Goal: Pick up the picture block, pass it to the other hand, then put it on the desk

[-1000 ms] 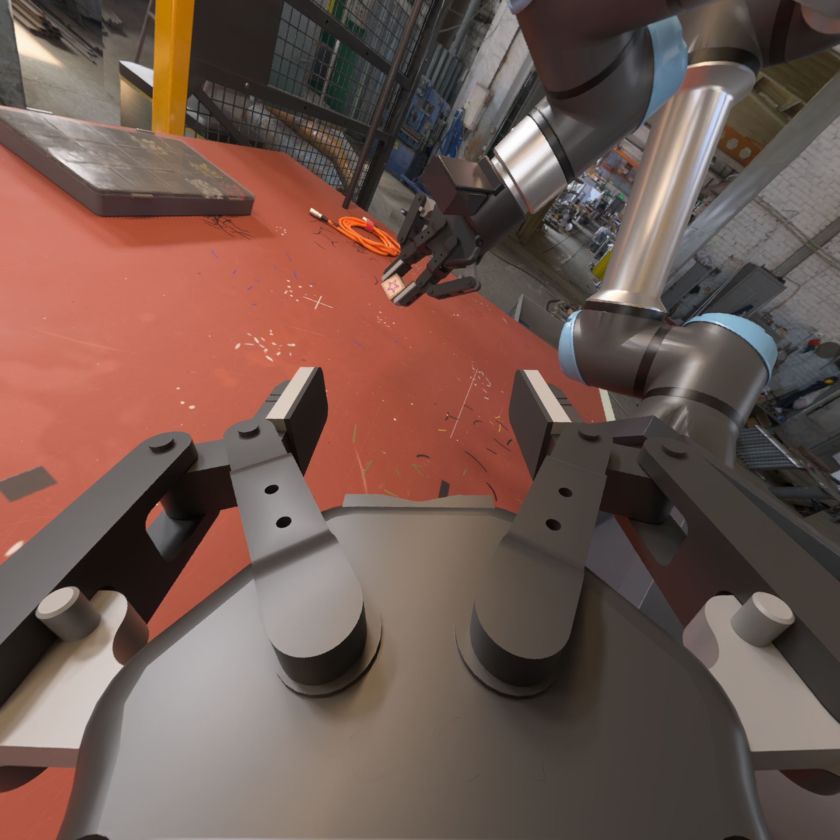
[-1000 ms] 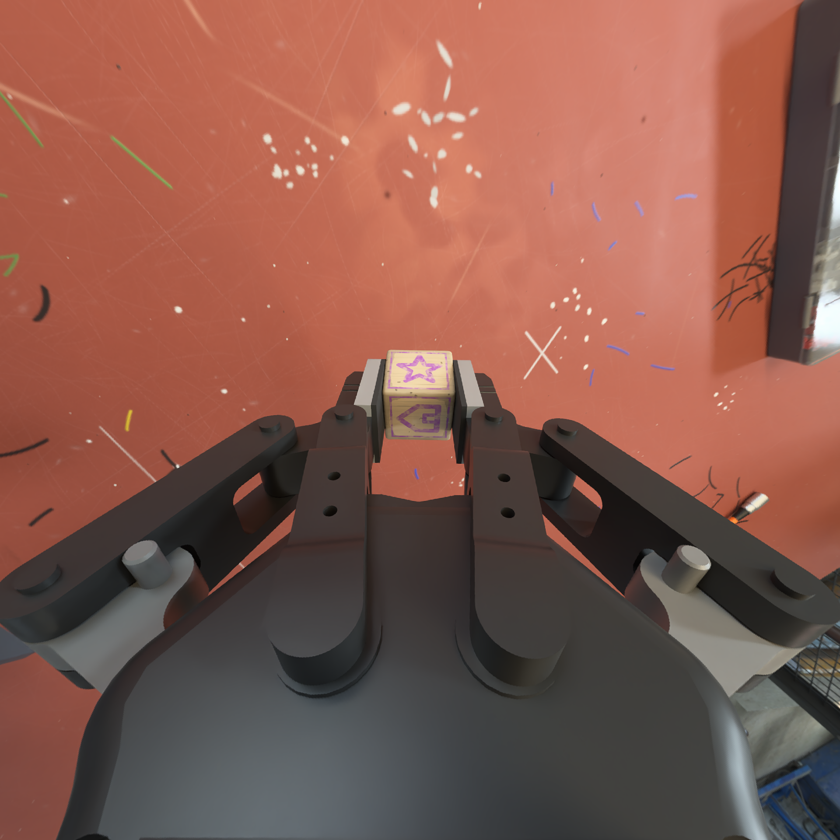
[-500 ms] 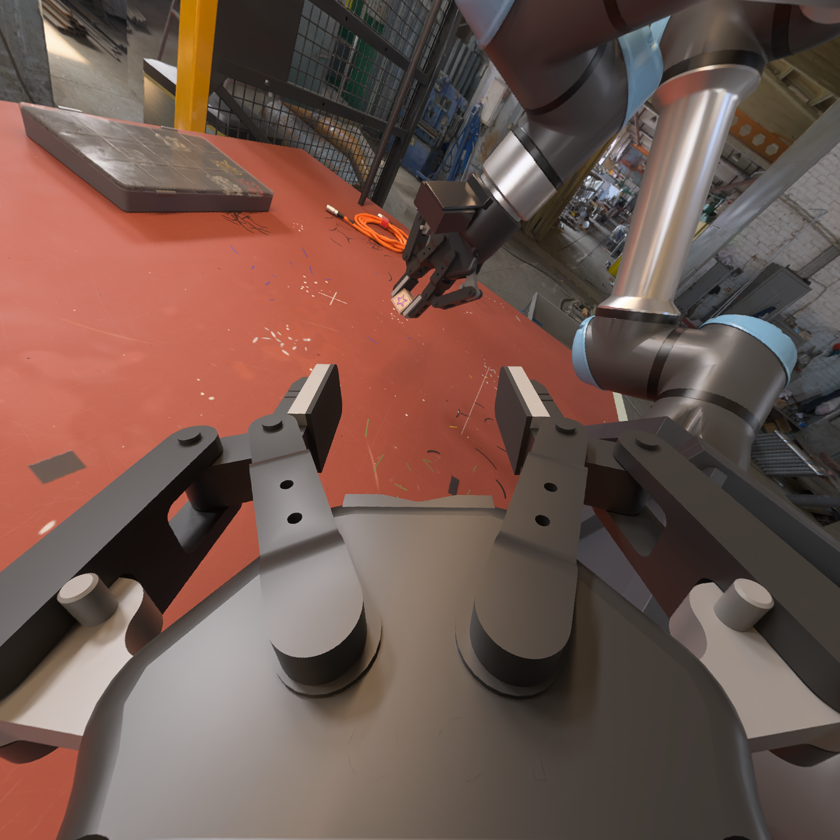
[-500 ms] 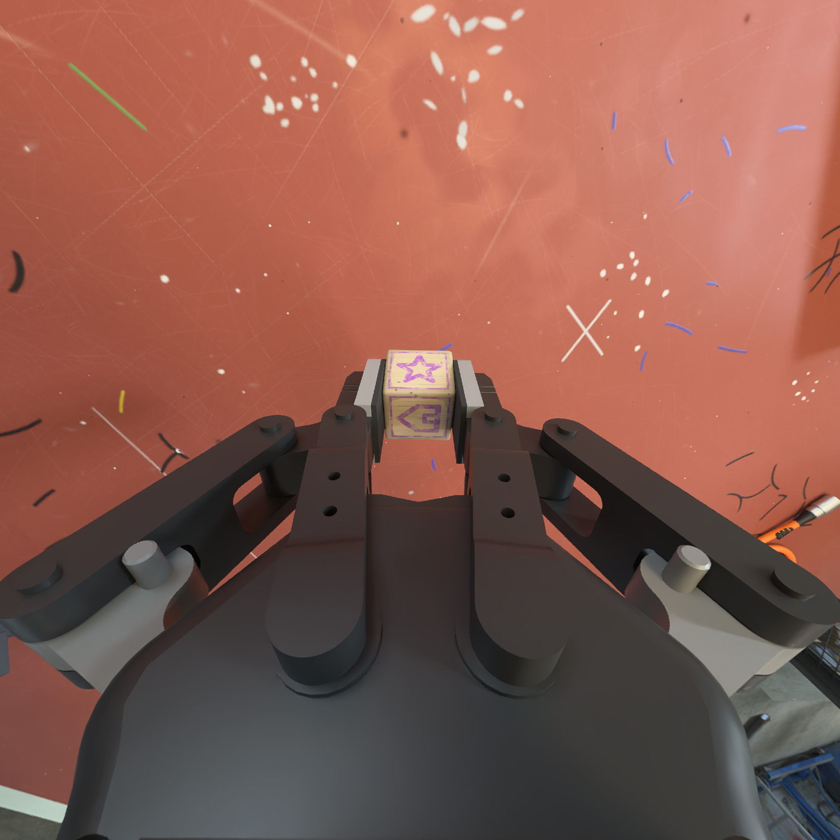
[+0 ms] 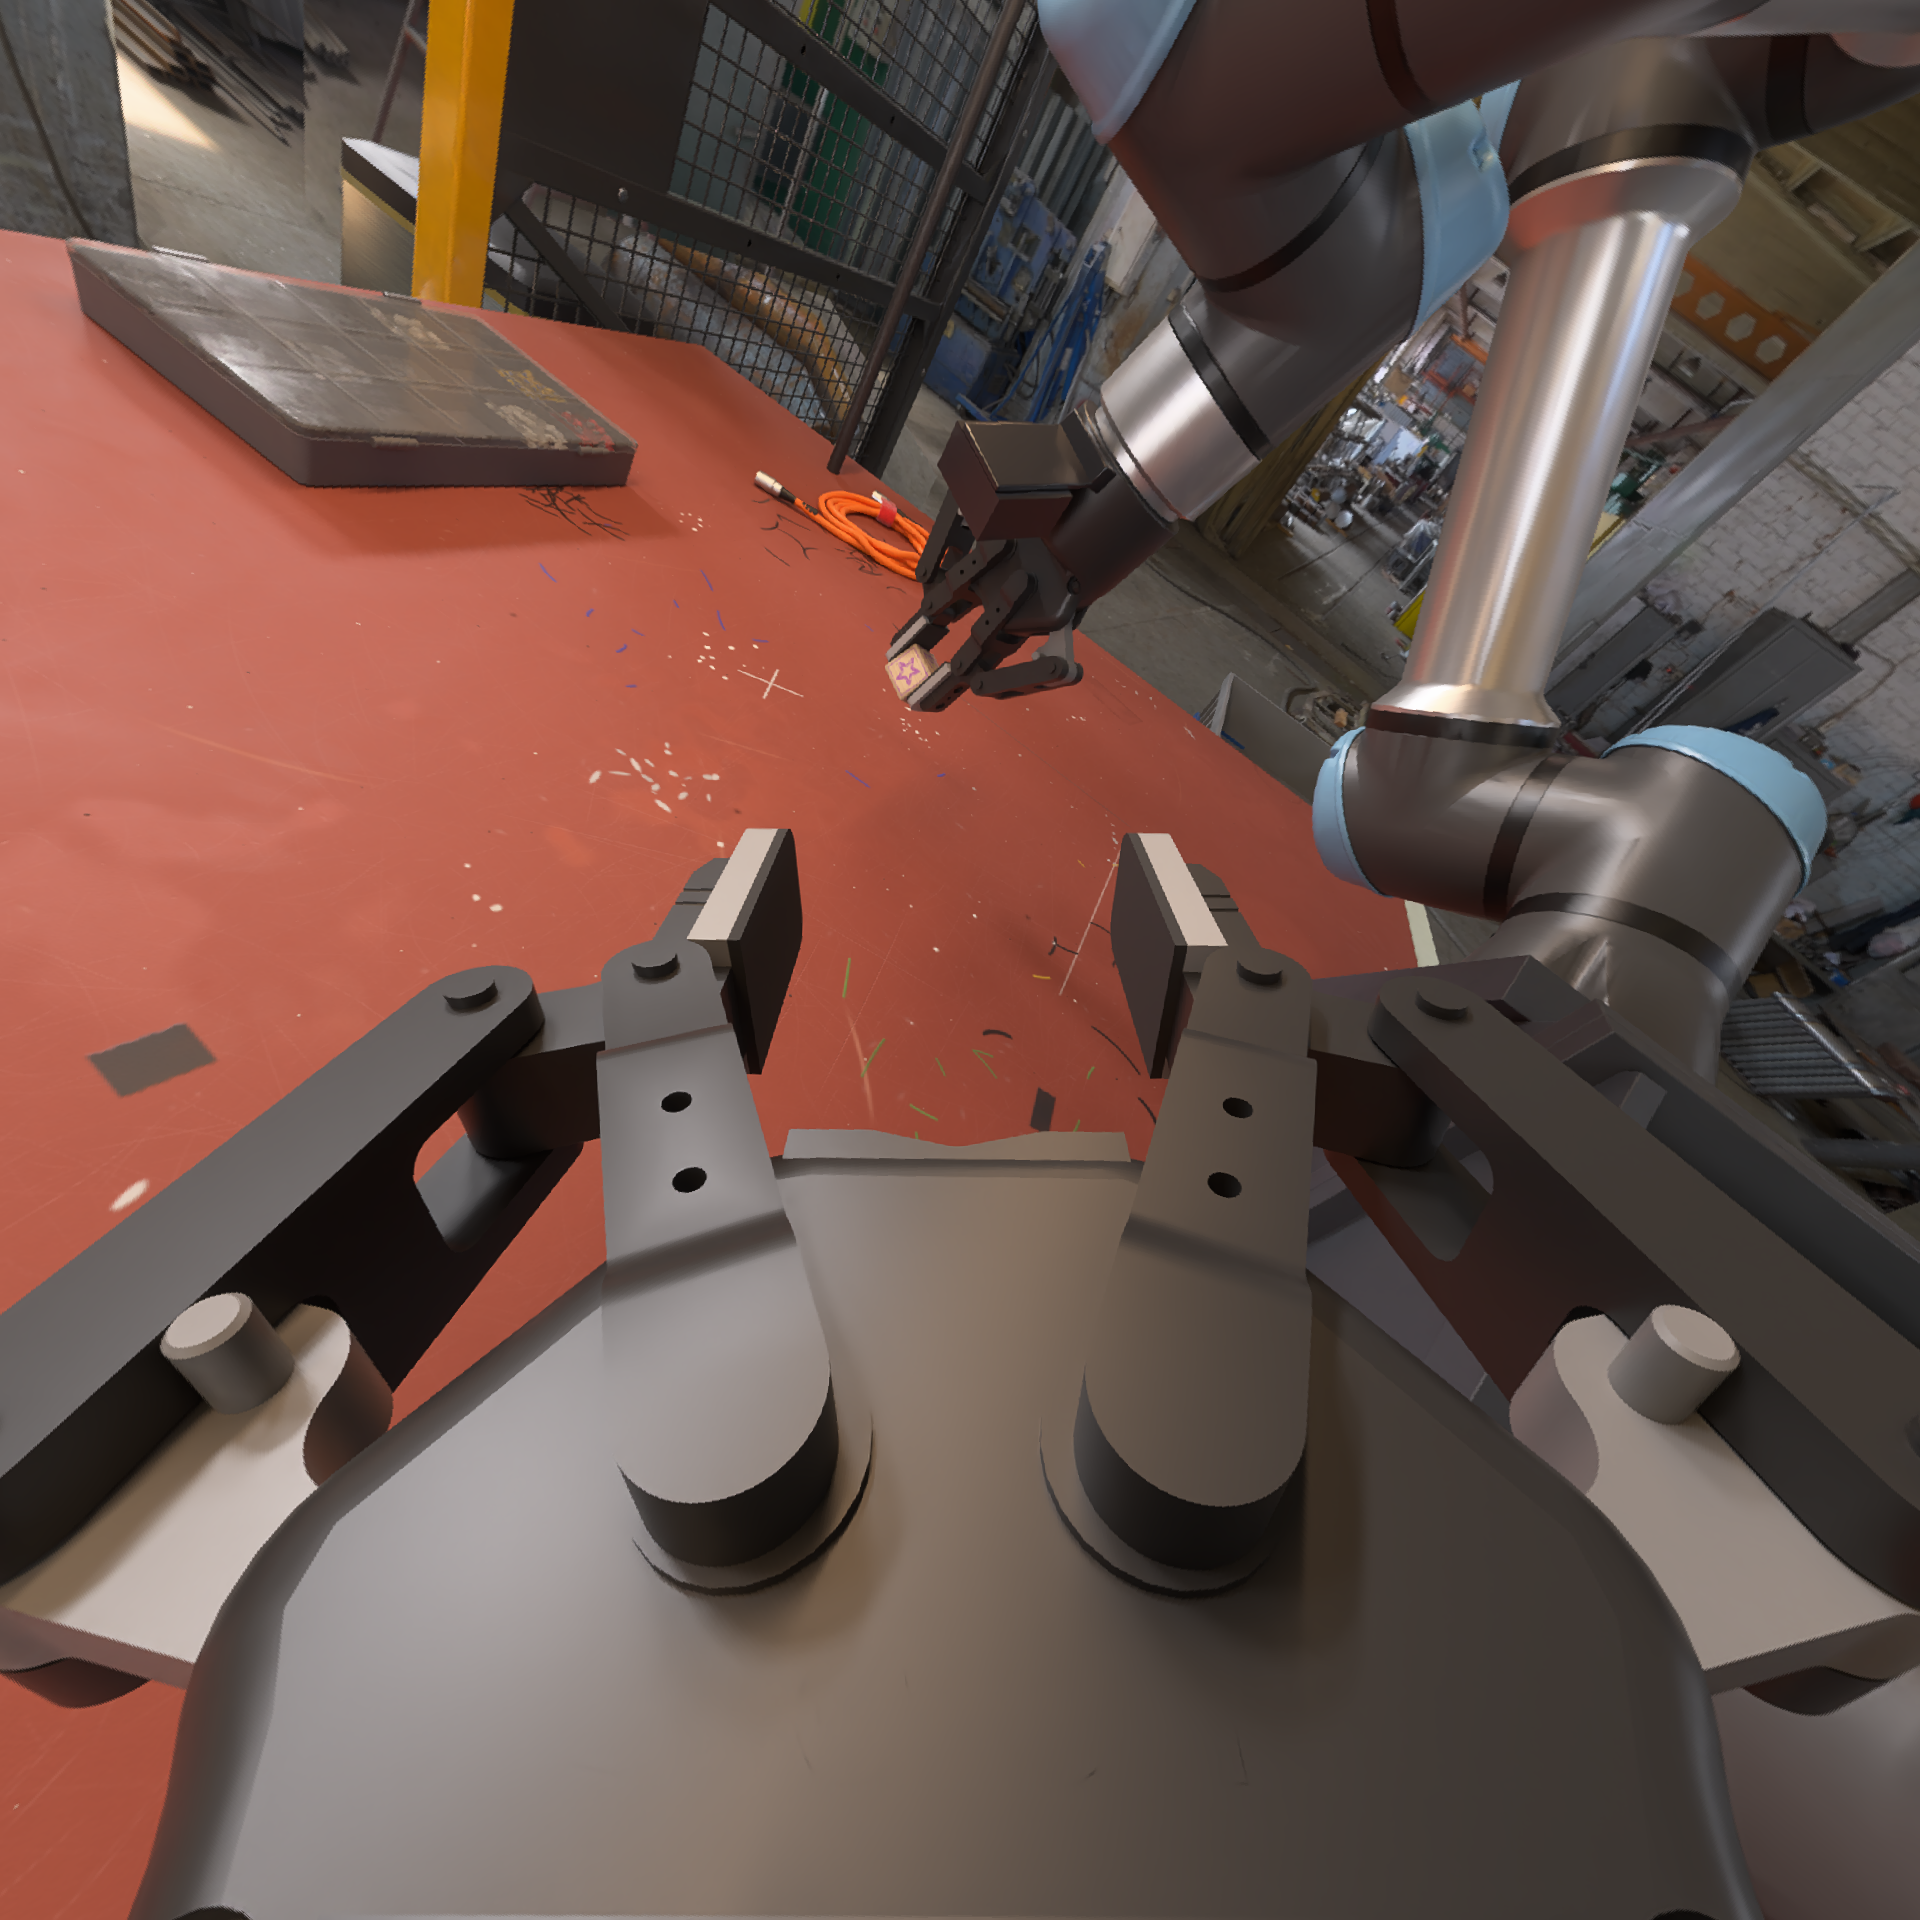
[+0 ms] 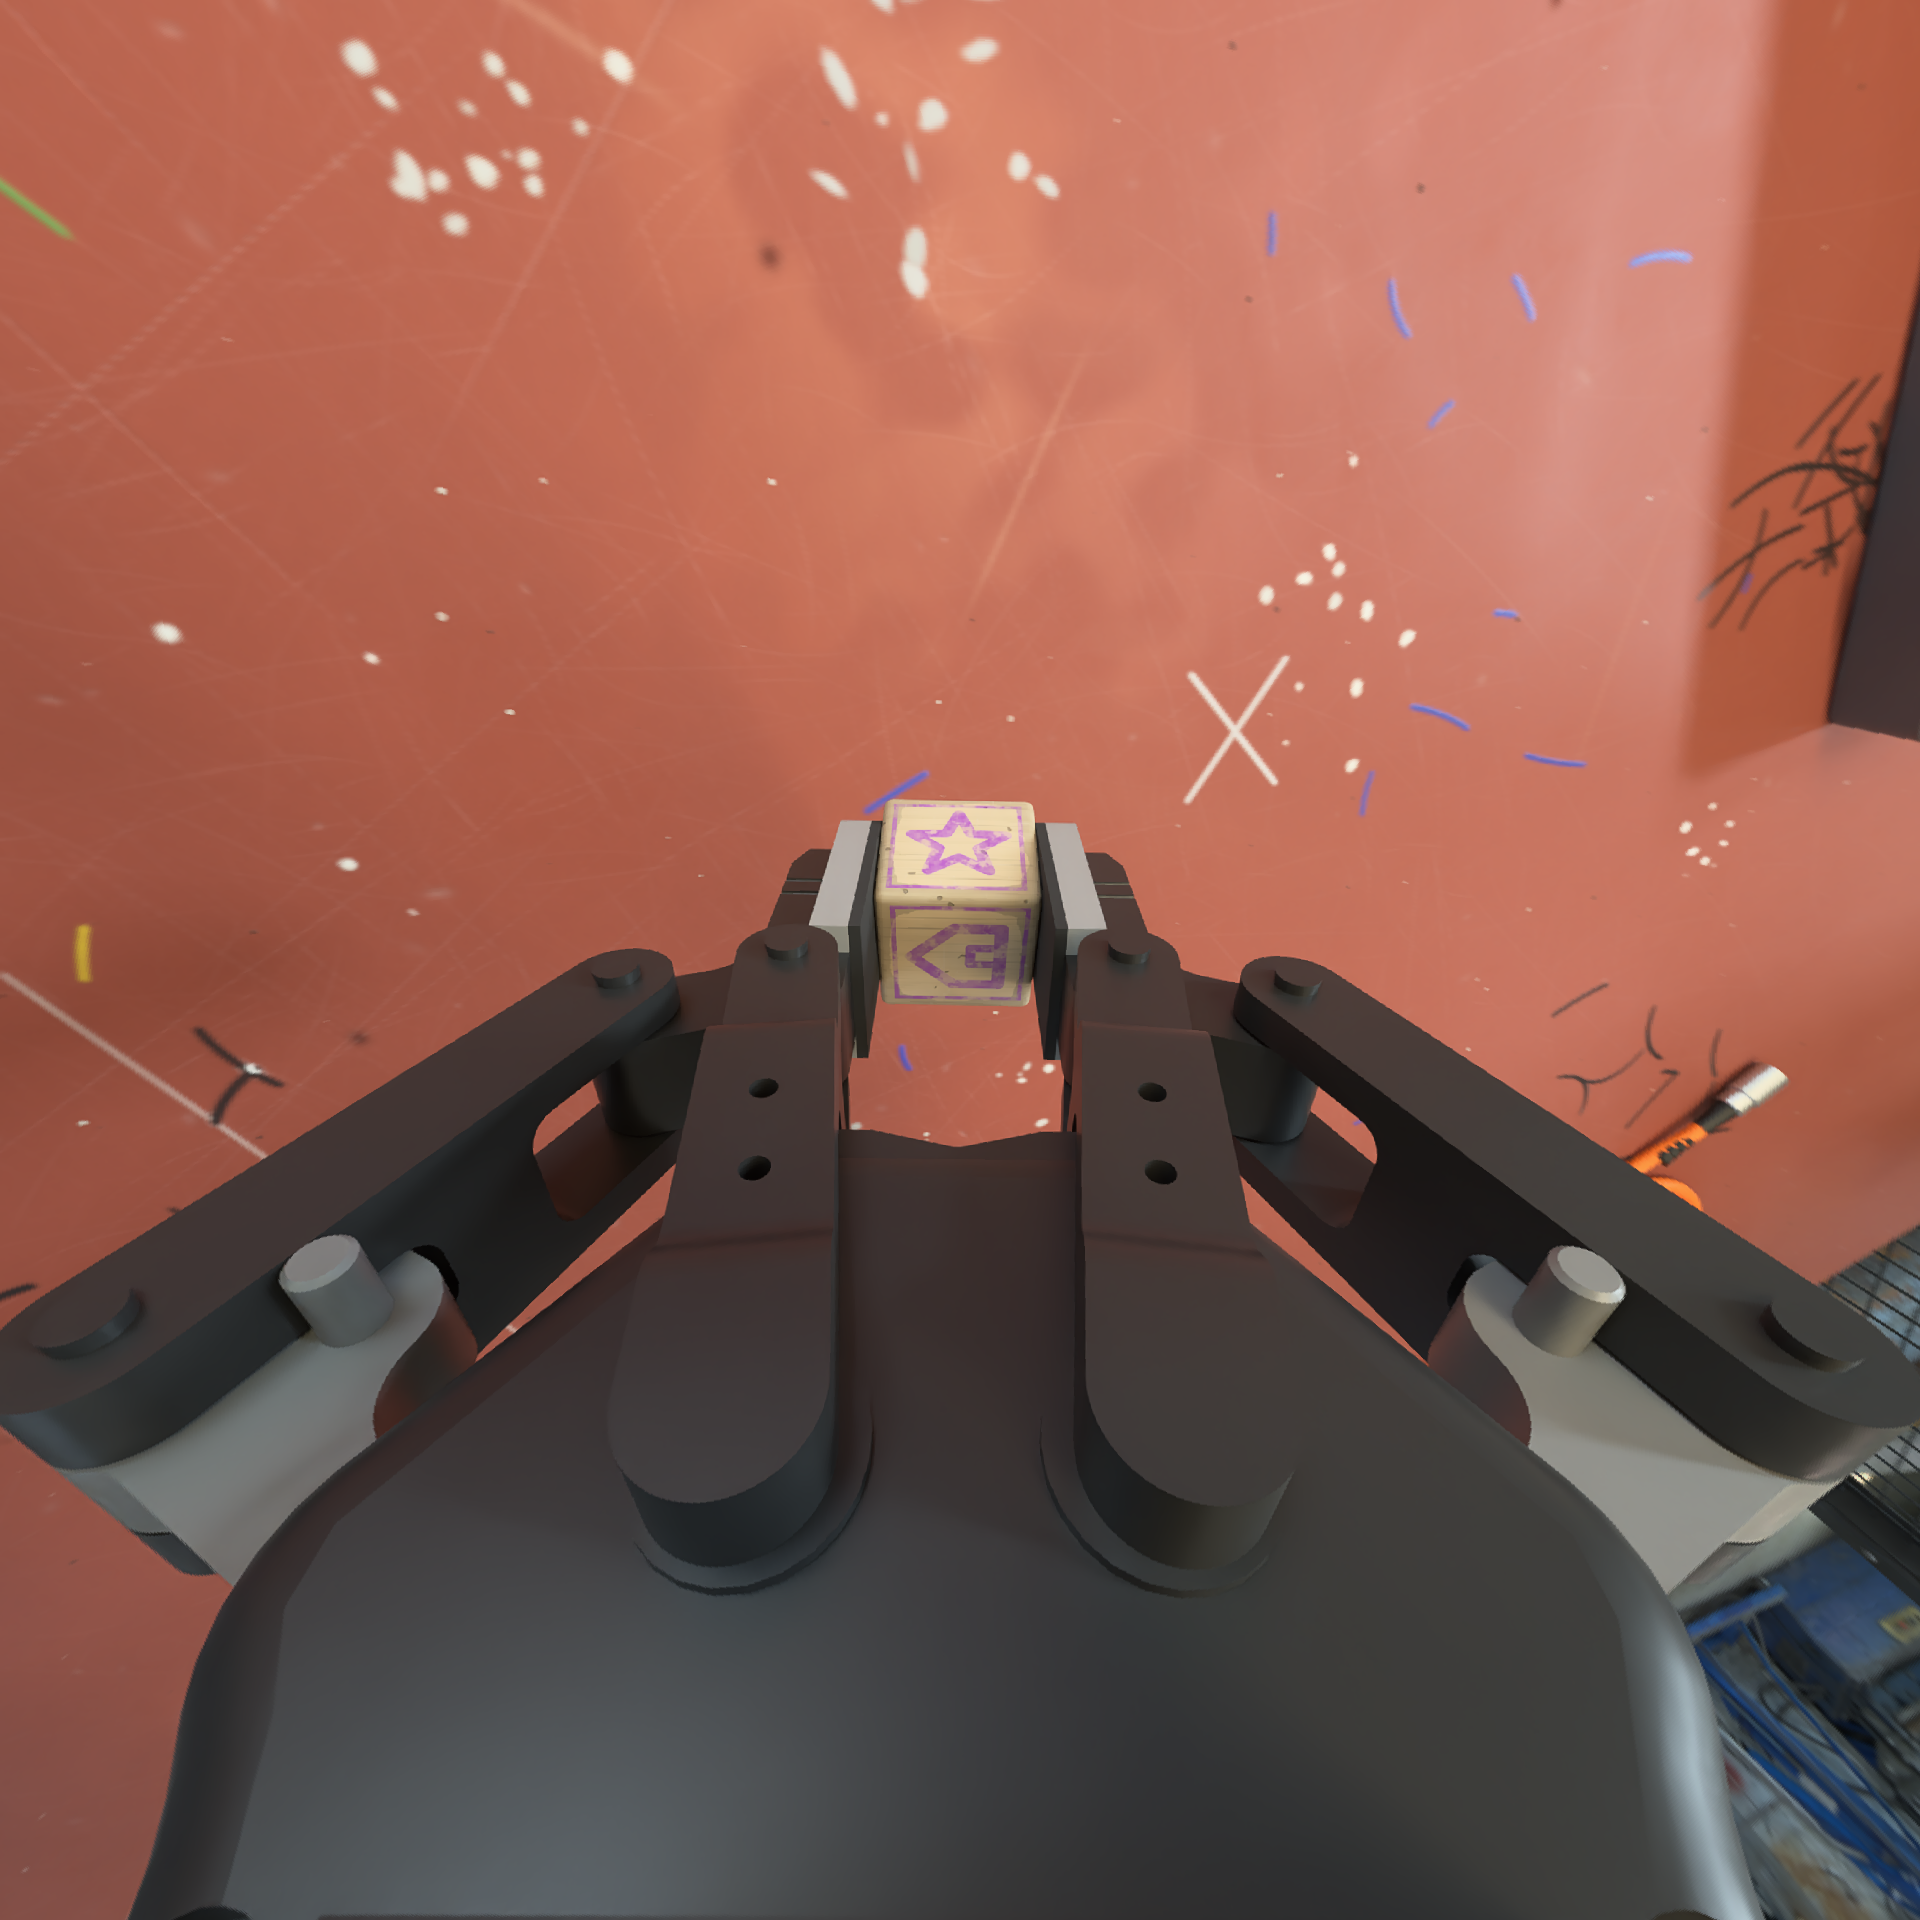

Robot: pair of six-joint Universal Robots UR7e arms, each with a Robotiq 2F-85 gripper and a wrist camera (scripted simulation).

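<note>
1. The left pincer (image 5: pixel 951 914) stood apart, its flat grey pads holding nothing above the scuffed red tabletop (image 5: pixel 312 727).
2. Farther off, the right pincer (image 6: pixel 956 904) was clamped on the picture block (image 6: pixel 957 899), a pale wooden cube with purple outlines, lifted clear of the tabletop.
3. Beyond lay a coiled orange cable (image 5: pixel 868 520) near the far edge and a flat dark case (image 5: pixel 343 379) well apart.

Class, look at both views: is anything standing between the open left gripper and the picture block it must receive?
Nothing visible. The picture block sits clamped in the right gripper; only bare red desk lies between it and the left gripper.
</note>
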